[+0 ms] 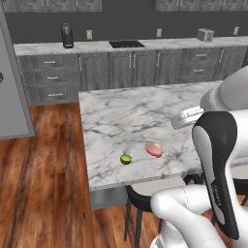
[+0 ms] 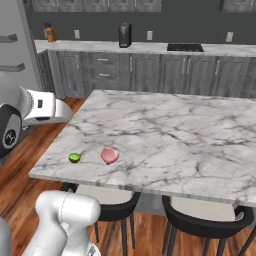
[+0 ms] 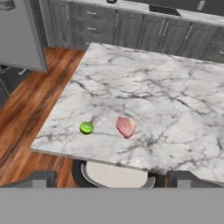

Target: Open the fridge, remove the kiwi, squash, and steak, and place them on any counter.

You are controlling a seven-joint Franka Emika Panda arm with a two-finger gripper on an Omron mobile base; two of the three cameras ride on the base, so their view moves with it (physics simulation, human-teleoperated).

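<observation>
- The gripper [image 3: 112, 183] hangs open and empty above the counter's [image 3: 144, 87] near edge, its tips spread wide.
- The kiwi [image 3: 86, 127] lies ahead of the left tip, green face up; the steak [image 3: 126, 126] lies flat just beside it, ahead of the gap between the tips. They sit apart, near the edge, likely for an easy reach.
- The fridge [image 3: 19, 35] stands far off to the left; the squash is not on the counter.
- No writing can be read.
</observation>
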